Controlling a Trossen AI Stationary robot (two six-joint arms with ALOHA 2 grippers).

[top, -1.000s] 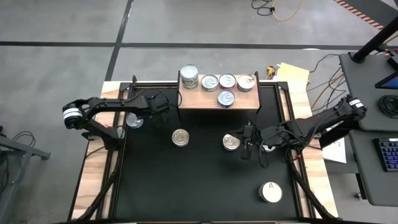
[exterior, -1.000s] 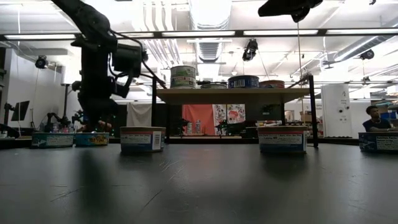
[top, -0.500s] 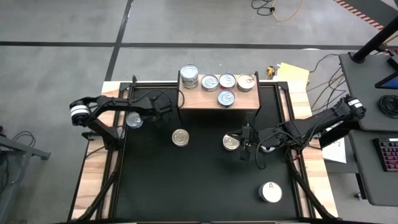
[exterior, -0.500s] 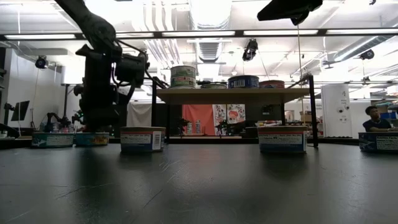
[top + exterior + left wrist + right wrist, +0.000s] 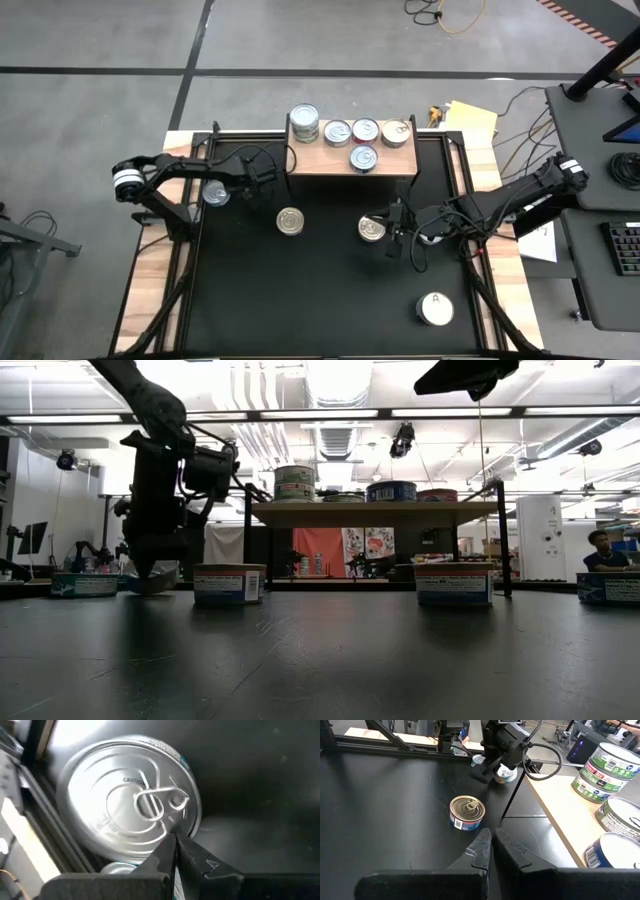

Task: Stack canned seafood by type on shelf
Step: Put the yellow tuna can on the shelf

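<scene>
A silver-topped can (image 5: 127, 805) with a pull ring sits near the table's left edge (image 5: 215, 193). My left gripper (image 5: 175, 840) is shut, its tips at that can's rim (image 5: 150, 582). My right gripper (image 5: 490, 837) is shut and hangs high over the table, beside a gold-topped can (image 5: 371, 228). A gold-topped can (image 5: 290, 221) stands mid-table (image 5: 467, 812). The white "A" can (image 5: 435, 309) stands toward the near right. The wooden shelf (image 5: 320, 160) carries a three-can stack (image 5: 304, 123) and several single cans (image 5: 363, 158). My left gripper touches the silver can with its shut fingertips (image 5: 167, 847) at the top rim (image 5: 187, 827), beside the pull ring. It comes from above, slanting toward the table's left. In the low view the can looks tipped, with one side on the table.
A second can (image 5: 83, 585) lies just left of the touched one, against the table's left rail (image 5: 30, 845). The shelf's dark legs (image 5: 505, 550) stand at the far side. Bare black tabletop (image 5: 320, 290) stretches across the near half. A person (image 5: 600, 550) sits beyond the table.
My left arm has reached a little farther toward the table's right and near side, then held. In the low view the can under its fingers stood flat and now looks tipped. My right arm has kept still.
</scene>
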